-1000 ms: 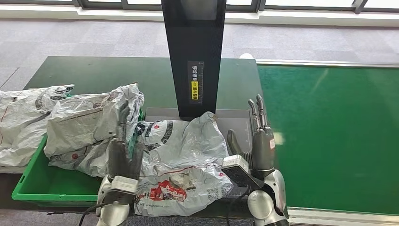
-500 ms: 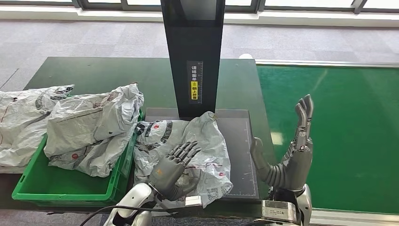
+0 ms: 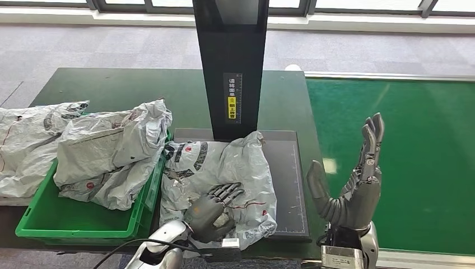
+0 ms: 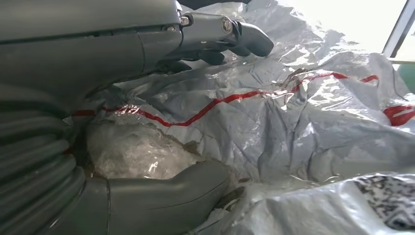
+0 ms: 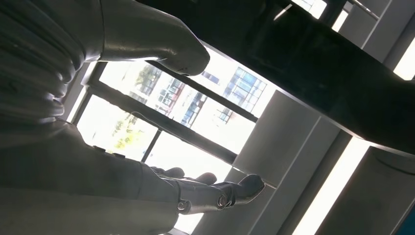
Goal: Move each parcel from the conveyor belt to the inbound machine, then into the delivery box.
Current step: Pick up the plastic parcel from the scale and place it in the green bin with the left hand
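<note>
Parcel [image 3: 224,168], print unreadable, under left hand [image 3: 210,208] fingers; right hand [image 3: 350,185] spread empty.

We see our right hand [image 5: 147,127] with its thumb [image 5: 161,44] and fingers [image 5: 215,193] spread apart, holding nothing. Beyond it are a bright window [image 5: 195,107] and a dark post [image 5: 313,63] crossing above.

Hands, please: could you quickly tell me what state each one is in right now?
Left hand: rests on the grey parcel on the scanner tray, fingers and thumb closing on it; grip unclear.
Right hand: open, raised, holding nothing.
</note>
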Robot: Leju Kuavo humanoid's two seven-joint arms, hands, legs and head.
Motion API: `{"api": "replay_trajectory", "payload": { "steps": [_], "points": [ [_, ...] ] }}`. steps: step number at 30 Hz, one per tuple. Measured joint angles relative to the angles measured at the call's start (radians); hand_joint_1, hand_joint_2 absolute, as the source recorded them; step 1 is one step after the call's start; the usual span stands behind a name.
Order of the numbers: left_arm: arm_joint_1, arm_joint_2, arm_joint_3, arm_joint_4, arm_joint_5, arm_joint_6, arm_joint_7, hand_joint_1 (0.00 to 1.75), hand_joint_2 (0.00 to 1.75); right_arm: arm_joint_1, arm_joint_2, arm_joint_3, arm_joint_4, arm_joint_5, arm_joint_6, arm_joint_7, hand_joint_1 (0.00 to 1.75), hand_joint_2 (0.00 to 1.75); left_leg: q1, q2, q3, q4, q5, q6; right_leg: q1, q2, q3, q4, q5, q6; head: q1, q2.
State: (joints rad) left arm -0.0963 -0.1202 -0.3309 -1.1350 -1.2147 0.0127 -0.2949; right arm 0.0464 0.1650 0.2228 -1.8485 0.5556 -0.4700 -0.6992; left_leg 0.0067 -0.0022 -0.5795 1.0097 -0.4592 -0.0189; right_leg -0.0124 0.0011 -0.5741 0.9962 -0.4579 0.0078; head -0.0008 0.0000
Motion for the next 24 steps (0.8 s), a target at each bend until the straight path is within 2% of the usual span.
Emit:
{"api": "replay_trajectory", "payload": {
  "steps": [2, 10, 19, 22, 24],
  "points": [
    [-0.008, 0.000, -0.001, 0.008, 0.008, -0.012, -0.012, 1.74, 1.75, 0.000, -0.002, 0.000, 0.000, -0.002, -0.003, 0.000, 0.00, 1.75, 0.000, 0.000, 0.001, 0.000, 0.000, 0.000, 0.000, 0.000, 0.001, 0.000, 0.000, 0.000, 0.000, 0.000],
    [-0.053, 0.005, -0.018, 0.048, 0.049, -0.032, -0.110, 1.75, 1.75, 0.003, -0.015, 0.000, 0.000, -0.021, -0.038, 0.000, 0.00, 1.75, 0.000, 0.000, 0.002, 0.000, 0.002, 0.001, 0.000, -0.001, 0.003, 0.000, 0.000, 0.000, 0.000, 0.000],
    [-0.075, 0.006, -0.030, 0.062, 0.063, -0.027, -0.141, 1.75, 1.75, 0.008, -0.024, 0.000, 0.000, -0.023, -0.044, 0.000, 0.00, 1.75, 0.000, 0.000, 0.002, 0.000, 0.002, 0.001, 0.000, -0.001, 0.002, 0.000, 0.000, 0.000, 0.000, 0.000],
    [-0.082, 0.006, -0.034, 0.063, 0.064, -0.008, -0.152, 1.75, 1.75, 0.013, -0.025, 0.000, -0.001, -0.017, -0.045, 0.000, 0.00, 1.75, 0.000, 0.000, 0.002, 0.000, 0.002, 0.001, 0.000, -0.001, 0.002, 0.000, 0.000, 0.000, 0.000, 0.000],
    [-0.082, 0.004, -0.037, 0.056, 0.056, 0.044, -0.158, 1.75, 1.75, 0.024, -0.027, 0.000, -0.003, -0.012, -0.050, 0.000, 0.00, 1.75, 0.000, 0.000, 0.002, 0.000, 0.002, 0.001, 0.000, -0.001, 0.001, 0.000, 0.000, 0.000, 0.000, 0.000]
  ]
}}
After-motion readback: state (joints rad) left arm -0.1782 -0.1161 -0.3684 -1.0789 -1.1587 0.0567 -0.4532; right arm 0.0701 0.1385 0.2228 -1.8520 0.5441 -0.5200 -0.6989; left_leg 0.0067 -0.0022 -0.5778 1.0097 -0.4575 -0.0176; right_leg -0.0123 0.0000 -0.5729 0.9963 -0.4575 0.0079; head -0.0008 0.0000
